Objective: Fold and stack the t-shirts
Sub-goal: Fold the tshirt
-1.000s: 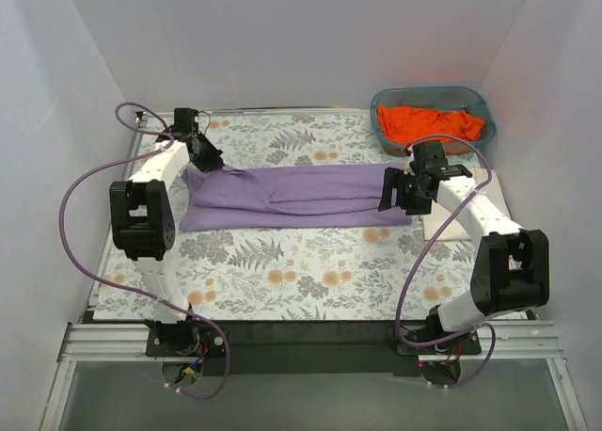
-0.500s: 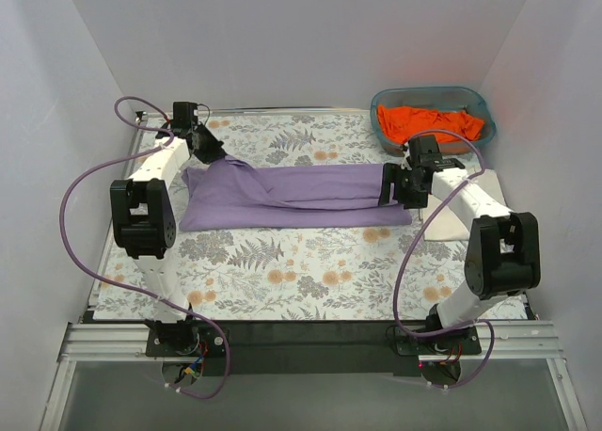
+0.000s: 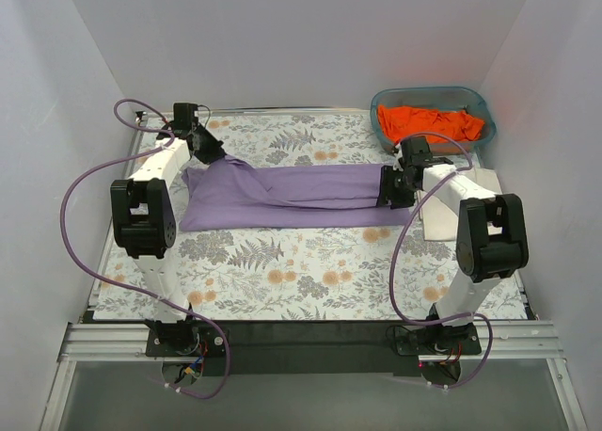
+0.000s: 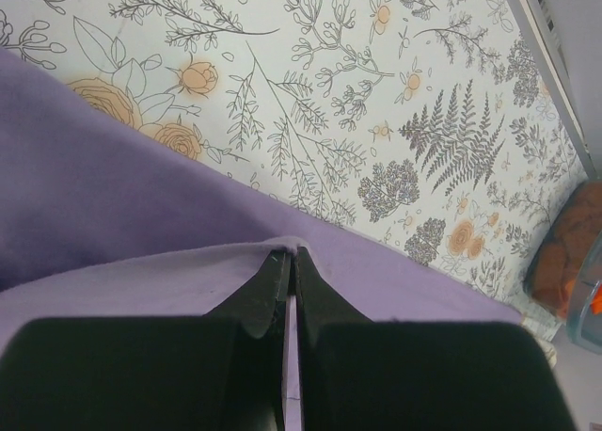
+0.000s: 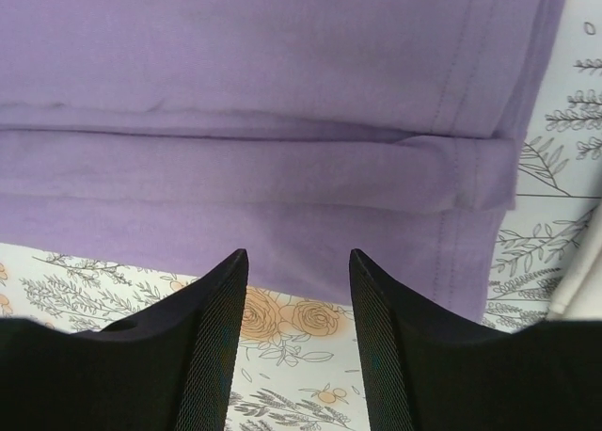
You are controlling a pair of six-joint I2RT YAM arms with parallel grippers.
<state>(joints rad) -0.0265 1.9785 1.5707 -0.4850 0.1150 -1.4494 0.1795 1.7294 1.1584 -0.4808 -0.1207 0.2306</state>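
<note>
The lavender-purple t-shirt (image 3: 282,196) lies folded into a long strip across the floral tablecloth. My left gripper (image 3: 209,152) is shut on its far left corner and lifts that corner a little; the pinched cloth (image 4: 188,262) shows at the fingertips in the left wrist view. My right gripper (image 3: 388,191) is open and empty, just above the shirt's right hem (image 5: 470,167). The orange t-shirt (image 3: 428,123) lies crumpled in the teal basket. The cream-white folded t-shirt (image 3: 450,222) lies at the right edge, partly under my right arm.
The teal basket (image 3: 475,102) stands at the back right corner. White walls close in the back and both sides. The floral tablecloth (image 3: 301,271) covers the table in front of the shirt.
My left gripper has lifted the shirt's left corner and drawn it slightly back. My right gripper has moved slightly left and back, and down over the purple shirt's right hem.
</note>
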